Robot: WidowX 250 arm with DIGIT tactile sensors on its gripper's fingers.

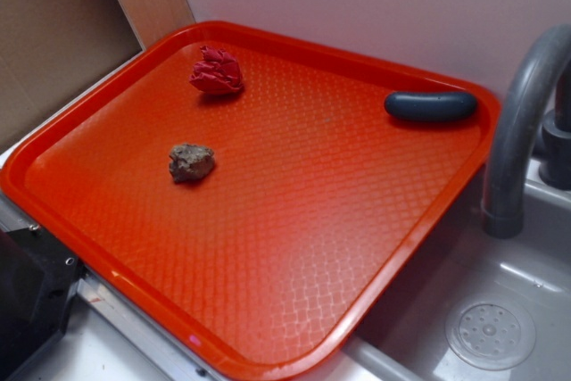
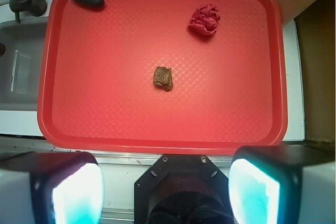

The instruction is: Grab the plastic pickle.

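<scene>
Here the tool [image 2: 167, 182] hangs spread, nothing between, above the red tray [image 1: 268, 363] holding the plastic pickle [image 1: 431, 106].

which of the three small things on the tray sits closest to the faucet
The plastic pickle, the smooth dark sausage shape in the tray's corner beside the grey faucet. The red wad and the brown chunk lie farther away.

No readable text, label, brand, number or sign shows in either view, neither on the orange tray [image 1: 375, 247] nor on any of the small items lying on it
</scene>
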